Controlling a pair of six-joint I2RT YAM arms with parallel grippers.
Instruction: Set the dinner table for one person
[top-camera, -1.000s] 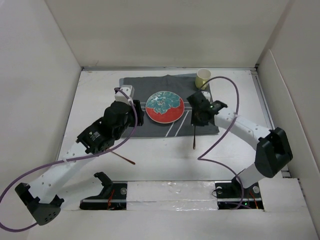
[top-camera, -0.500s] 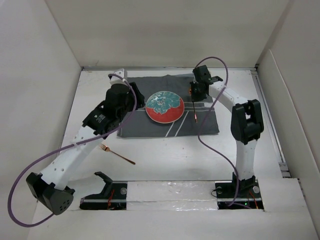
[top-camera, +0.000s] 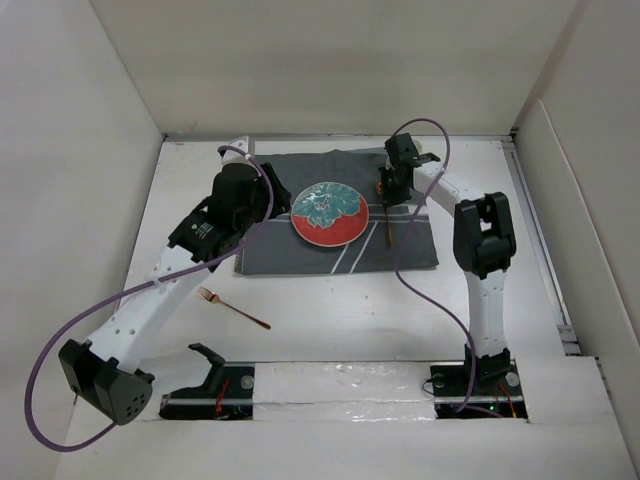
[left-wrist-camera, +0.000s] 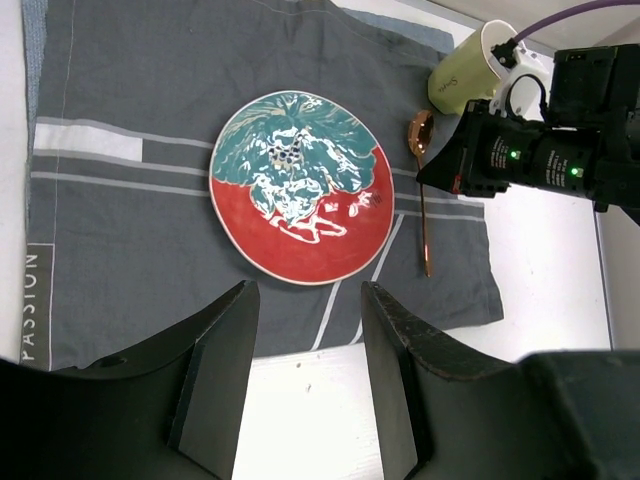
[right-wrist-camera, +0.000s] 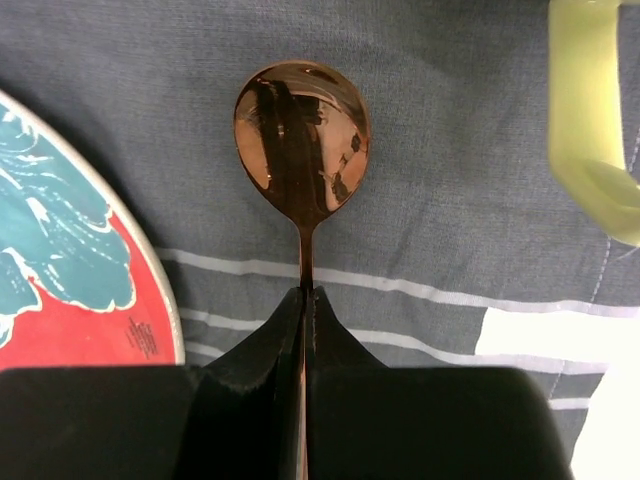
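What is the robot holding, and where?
A spoon: the right gripper has its jaws shut on the handle, just below the bowl. The left gripper holds nothing.

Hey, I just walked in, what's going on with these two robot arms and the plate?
The arms are laying a place setting on the table. The right gripper is shut on the handle of a copper spoon, holding it at the grey placemat just right of the plate, near the yellow mug. The left gripper hangs open over the placemat's left side, holding nothing. A fork lies on the bare table, off the placemat.
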